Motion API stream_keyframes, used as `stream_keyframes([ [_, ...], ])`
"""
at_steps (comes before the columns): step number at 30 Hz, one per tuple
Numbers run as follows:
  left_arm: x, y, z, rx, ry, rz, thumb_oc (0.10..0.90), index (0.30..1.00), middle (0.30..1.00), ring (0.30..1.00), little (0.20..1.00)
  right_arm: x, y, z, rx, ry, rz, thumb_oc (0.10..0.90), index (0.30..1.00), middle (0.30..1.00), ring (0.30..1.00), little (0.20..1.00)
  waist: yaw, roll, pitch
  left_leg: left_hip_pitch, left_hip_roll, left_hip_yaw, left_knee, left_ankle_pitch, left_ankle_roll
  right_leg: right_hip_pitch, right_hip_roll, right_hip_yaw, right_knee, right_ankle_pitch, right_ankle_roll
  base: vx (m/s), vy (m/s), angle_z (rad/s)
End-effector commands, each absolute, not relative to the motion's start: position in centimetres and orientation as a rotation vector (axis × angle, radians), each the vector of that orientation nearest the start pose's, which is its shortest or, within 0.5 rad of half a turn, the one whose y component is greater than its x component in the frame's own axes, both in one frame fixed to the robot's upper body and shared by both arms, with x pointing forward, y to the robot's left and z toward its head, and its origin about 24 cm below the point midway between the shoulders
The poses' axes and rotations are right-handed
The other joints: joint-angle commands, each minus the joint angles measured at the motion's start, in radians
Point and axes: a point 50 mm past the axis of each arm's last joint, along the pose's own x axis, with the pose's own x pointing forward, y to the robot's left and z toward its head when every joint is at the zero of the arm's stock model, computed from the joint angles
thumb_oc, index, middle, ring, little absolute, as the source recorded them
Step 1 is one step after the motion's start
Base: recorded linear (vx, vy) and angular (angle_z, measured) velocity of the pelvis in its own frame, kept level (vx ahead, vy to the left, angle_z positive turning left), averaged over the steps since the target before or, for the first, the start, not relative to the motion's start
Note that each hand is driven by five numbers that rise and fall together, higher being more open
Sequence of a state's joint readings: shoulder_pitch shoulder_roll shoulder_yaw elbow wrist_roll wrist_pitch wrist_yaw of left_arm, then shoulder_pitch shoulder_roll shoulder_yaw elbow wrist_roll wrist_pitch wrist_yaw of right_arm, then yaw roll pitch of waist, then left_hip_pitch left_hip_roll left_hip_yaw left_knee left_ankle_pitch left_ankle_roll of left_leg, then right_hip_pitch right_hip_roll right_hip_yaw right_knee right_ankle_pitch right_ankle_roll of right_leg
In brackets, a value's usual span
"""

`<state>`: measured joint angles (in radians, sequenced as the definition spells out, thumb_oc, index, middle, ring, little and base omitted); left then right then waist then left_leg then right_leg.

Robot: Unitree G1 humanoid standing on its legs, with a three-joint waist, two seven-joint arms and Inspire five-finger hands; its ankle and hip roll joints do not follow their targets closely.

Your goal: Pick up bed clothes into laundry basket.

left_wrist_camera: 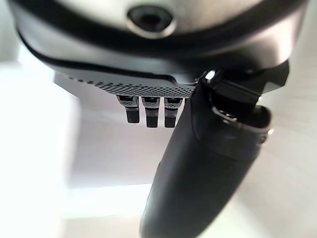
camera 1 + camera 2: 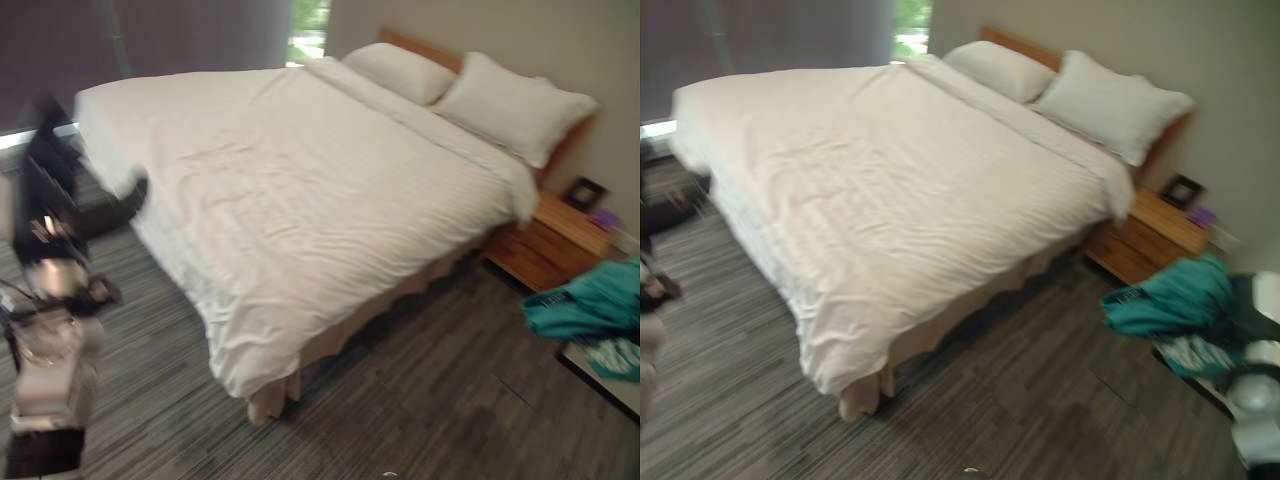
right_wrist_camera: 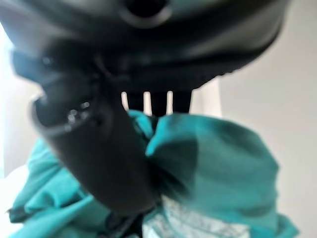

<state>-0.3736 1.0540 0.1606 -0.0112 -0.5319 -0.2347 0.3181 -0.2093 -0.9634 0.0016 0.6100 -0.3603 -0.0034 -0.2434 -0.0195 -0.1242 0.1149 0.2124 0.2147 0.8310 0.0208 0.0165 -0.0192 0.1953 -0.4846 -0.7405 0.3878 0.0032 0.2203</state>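
Observation:
A teal garment (image 2: 1170,300) hangs bunched at the right, beyond the long side of the bed and near the nightstand. In the right wrist view my right hand (image 3: 99,153) has its thumb and fingers closed on this teal cloth (image 3: 213,163), and a patterned pale piece (image 3: 198,223) shows beneath it. My left hand (image 2: 50,165) is raised at the left, beside the bed's far corner. In its own wrist view the left hand (image 1: 198,173) has straight fingers (image 1: 148,113) and holds nothing. The bed (image 2: 330,190) carries a wrinkled white duvet.
Two white pillows (image 2: 510,105) lie at the wooden headboard. A wooden nightstand (image 2: 550,245) with a small frame stands beside the bed. A dark-rimmed thing (image 2: 600,375) sits low under the teal cloth. Striped grey floor (image 2: 420,400) runs along the bed's near side.

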Motion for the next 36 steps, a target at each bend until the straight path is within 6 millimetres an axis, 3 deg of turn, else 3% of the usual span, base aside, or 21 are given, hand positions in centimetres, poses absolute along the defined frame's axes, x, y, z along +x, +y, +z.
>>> stream_keyframes([
  [1, 22.8, 24.6, 40.6, 0.445, -1.330, 0.202, 0.800, 0.900, 0.900, 0.900, 0.900, 29.2, -37.3, 20.4, -1.462, -0.106, -0.552, 0.400, 0.300, 0.300, 0.300, 0.300, -0.047, 0.066, -0.088, -0.098, 0.058, 0.045, -0.091, 0.165, -0.106, 0.117, 0.065, 0.078, -0.257, 0.165, 0.023, -0.15, -0.232, -2.19],
  [2, 23.0, 24.3, 41.1, 0.451, -1.333, 0.193, 0.800, 0.900, 0.900, 0.900, 0.900, 29.3, -37.3, 20.3, -1.453, -0.101, -0.557, 0.400, 0.300, 0.300, 0.300, 0.300, -0.038, 0.061, -0.086, -0.096, 0.069, 0.050, -0.091, 0.175, -0.115, 0.117, 0.078, 0.081, -0.267, 0.164, 0.016, -0.22, -0.402, -1.88],
  [4, 24.0, 22.9, 42.5, 0.489, -1.335, 0.169, 0.800, 0.900, 0.900, 0.900, 0.900, 30.8, -33.8, 20.9, -1.435, -0.234, -0.476, 0.400, 0.300, 0.300, 0.300, 0.300, -0.042, 0.109, -0.078, -0.102, 0.148, 0.085, -0.089, 0.261, -0.179, 0.102, 0.161, 0.131, -0.379, 0.048, -0.003, -0.27, -0.470, -1.21],
  [7, 25.2, 22.0, 41.4, 0.428, -1.302, 0.111, 0.800, 0.900, 0.900, 0.900, 0.900, 30.5, -32.4, 21.2, -1.398, -0.317, -0.457, 0.400, 0.300, 0.300, 0.300, 0.300, -0.053, 0.124, -0.058, -0.102, 0.199, 0.094, -0.088, 0.316, -0.218, 0.093, 0.224, 0.170, -0.424, 0.001, -0.034, -0.20, -0.333, -0.92],
  [9, 27.1, 21.4, 37.2, 0.321, -1.183, 0.054, 0.800, 0.900, 0.900, 0.900, 0.900, 29.1, -31.4, 21.7, -1.361, -0.419, -0.475, 0.400, 0.300, 0.300, 0.300, 0.300, -0.094, 0.137, -0.021, -0.097, 0.230, 0.082, -0.065, 0.324, -0.223, 0.079, 0.286, 0.225, -0.462, -0.035, -0.068, -0.24, -0.367, -0.98],
  [10, 27.8, 20.9, 34.2, 0.253, -1.104, 0.020, 0.800, 0.900, 0.900, 0.900, 0.900, 28.4, -31.0, 22.4, -1.351, -0.475, -0.499, 0.400, 0.300, 0.300, 0.300, 0.300, -0.084, 0.136, 0.013, -0.127, 0.232, -0.028, -0.011, 0.322, -0.227, 0.065, 0.300, 0.267, -0.466, -0.056, -0.084, -0.13, -0.212, -0.99],
  [11, 27.7, 20.9, 34.1, 0.250, -1.102, 0.021, 0.800, 0.900, 0.900, 0.900, 0.900, 28.3, -31.1, 22.4, -1.356, -0.473, -0.499, 0.400, 0.300, 0.300, 0.300, 0.300, -0.084, 0.141, 0.011, -0.130, 0.237, -0.029, -0.005, 0.321, -0.227, 0.065, 0.302, 0.265, -0.467, -0.056, -0.086, -0.08, -0.221, -1.63],
  [13, 27.9, 20.9, 29.9, 0.198, -0.993, 0.018, 0.800, 0.900, 0.900, 0.900, 0.900, 27.4, -30.0, 22.8, -1.316, -0.553, -0.489, 0.400, 0.300, 0.300, 0.300, 0.300, -0.059, 0.131, 0.034, -0.167, 0.170, -0.279, 0.053, 0.244, -0.192, 0.050, 0.311, 0.328, -0.467, -0.065, -0.105, -0.01, -0.167, -1.54],
  [14, 27.8, 20.9, 29.9, 0.197, -0.990, 0.019, 0.800, 0.900, 0.900, 0.900, 0.900, 27.4, -30.0, 22.8, -1.318, -0.552, -0.488, 0.400, 0.300, 0.300, 0.300, 0.300, -0.061, 0.132, 0.031, -0.170, 0.170, -0.281, 0.057, 0.242, -0.191, 0.049, 0.311, 0.326, -0.467, -0.065, -0.105, -0.03, -0.181, -1.58],
  [15, 28.2, 20.8, 26.2, 0.156, -0.875, 0.026, 0.800, 0.900, 0.900, 0.900, 0.900, 27.1, -29.0, 22.6, -1.290, -0.588, -0.457, 0.400, 0.300, 0.300, 0.300, 0.300, -0.046, 0.121, 0.039, -0.174, 0.092, -0.437, 0.105, 0.130, -0.121, 0.018, 0.315, 0.397, -0.459, -0.051, -0.118, -0.02, -0.104, -1.34],
  [16, 28.2, 20.7, 26.2, 0.156, -0.874, 0.026, 0.800, 0.900, 0.900, 0.900, 0.900, 27.1, -29.0, 22.6, -1.291, -0.588, -0.457, 0.400, 0.300, 0.300, 0.300, 0.300, -0.045, 0.121, 0.038, -0.175, 0.093, -0.437, 0.106, 0.129, -0.120, 0.017, 0.315, 0.398, -0.458, -0.051, -0.118, 0.04, -0.160, -2.11],
  [17, 28.7, 19.8, 23.2, 0.089, -0.775, 0.021, 0.800, 0.900, 0.900, 0.900, 0.900, 26.7, -28.5, 22.7, -1.278, -0.622, -0.445, 0.400, 0.300, 0.300, 0.300, 0.300, -0.048, 0.123, 0.036, -0.164, 0.050, -0.531, 0.140, 0.088, -0.108, -0.005, 0.331, 0.482, -0.472, -0.035, -0.120, 0.11, -0.065, -1.62],
  [20, 29.4, 18.1, 19.8, 0.043, -0.646, -0.017, 0.800, 0.900, 0.900, 0.900, 0.900, 26.1, -28.4, 22.4, -1.285, -0.627, -0.431, 0.400, 0.300, 0.300, 0.300, 0.300, -0.060, 0.125, 0.041, -0.215, -0.001, -0.626, 0.138, 0.046, -0.098, -0.016, 0.342, 0.563, -0.475, -0.038, -0.117, 0.17, -0.031, -0.95],
  [23, 29.9, 17.0, 18.0, 0.059, -0.577, -0.028, 0.800, 0.900, 0.900, 0.900, 0.900, 25.9, -28.3, 21.7, -1.259, -0.614, -0.409, 0.400, 0.300, 0.300, 0.300, 0.300, -0.040, 0.141, 0.055, -0.285, -0.118, -0.772, 0.027, 0.079, -0.085, -0.023, 0.378, 0.670, -0.474, -0.032, -0.124, 0.19, 0.042, -0.54],
  [24, 29.9, 17.0, 18.0, 0.059, -0.577, -0.028, 0.800, 0.900, 0.900, 0.900, 0.900, 25.9, -28.3, 21.7, -1.259, -0.614, -0.409, 0.400, 0.300, 0.300, 0.300, 0.300, -0.040, 0.141, 0.054, -0.285, -0.118, -0.771, 0.025, 0.080, -0.085, -0.025, 0.378, 0.670, -0.474, -0.032, -0.124, 0.24, 0.043, -0.97],
  [25, 29.9, 16.2, 17.0, 0.051, -0.536, -0.051, 0.800, 0.900, 0.900, 0.900, 0.900, 26.4, -27.4, 21.0, -1.231, -0.610, -0.365, 0.400, 0.300, 0.300, 0.300, 0.300, -0.007, 0.163, 0.069, -0.333, -0.208, -0.926, -0.052, 0.112, -0.083, -0.033, 0.424, 0.763, -0.455, -0.040, -0.142, 0.26, 0.042, -0.86],
  [26, 29.9, 15.6, 16.9, 0.050, -0.531, -0.074, 0.800, 0.900, 0.900, 0.900, 0.900, 26.5, -27.1, 20.8, -1.233, -0.602, -0.343, 0.400, 0.300, 0.300, 0.300, 0.300, -0.006, 0.169, 0.068, -0.331, -0.224, -0.961, -0.069, 0.113, -0.083, -0.028, 0.441, 0.798, -0.450, -0.057, -0.145, 0.33, 0.085, -1.01],
  [28, 30.3, 14.5, 17.2, 0.074, -0.538, -0.105, 0.800, 0.900, 0.900, 0.900, 0.900, 26.7, -26.9, 19.9, -1.220, -0.574, -0.321, 0.400, 0.300, 0.300, 0.300, 0.300, -0.010, 0.187, 0.061, -0.305, -0.214, -0.960, -0.098, 0.117, -0.060, -0.046, 0.472, 0.862, -0.398, -0.086, -0.148, 0.29, 0.131, -1.72],
  [32, 30.6, 14.0, 18.3, 0.197, -0.575, -0.121, 0.800, 0.900, 0.900, 0.900, 0.900, 26.9, -26.0, 18.9, -1.184, -0.560, -0.300, 0.400, 0.300, 0.300, 0.300, 0.300, -0.004, 0.171, 0.063, -0.274, -0.200, -0.908, -0.105, 0.109, -0.026, -0.110, 0.501, 0.872, -0.232, -0.130, -0.133, 0.28, 0.084, -1.33],
  [34, 30.9, 14.1, 18.8, 0.277, -0.596, -0.098, 0.800, 0.900, 0.900, 0.900, 0.900, 27.0, -25.0, 17.8, -1.146, -0.544, -0.266, 0.400, 0.300, 0.300, 0.300, 0.300, -0.022, 0.173, 0.094, -0.201, -0.170, -0.803, -0.108, 0.060, -0.004, -0.245, 0.411, 0.651, 0.014, -0.042, -0.038, 0.24, 0.130, -1.12],
  [36, 31.0, 14.0, 19.1, 0.315, -0.610, -0.086, 0.800, 0.900, 0.900, 0.900, 0.900, 26.9, -24.2, 17.1, -1.096, -0.535, -0.223, 0.400, 0.300, 0.300, 0.300, 0.300, -0.045, 0.189, 0.117, -0.171, -0.149, -0.735, -0.108, 0.039, 0.009, -0.348, 0.361, 0.530, 0.151, -0.002, -0.007, 0.10, 0.206, -1.40],
])
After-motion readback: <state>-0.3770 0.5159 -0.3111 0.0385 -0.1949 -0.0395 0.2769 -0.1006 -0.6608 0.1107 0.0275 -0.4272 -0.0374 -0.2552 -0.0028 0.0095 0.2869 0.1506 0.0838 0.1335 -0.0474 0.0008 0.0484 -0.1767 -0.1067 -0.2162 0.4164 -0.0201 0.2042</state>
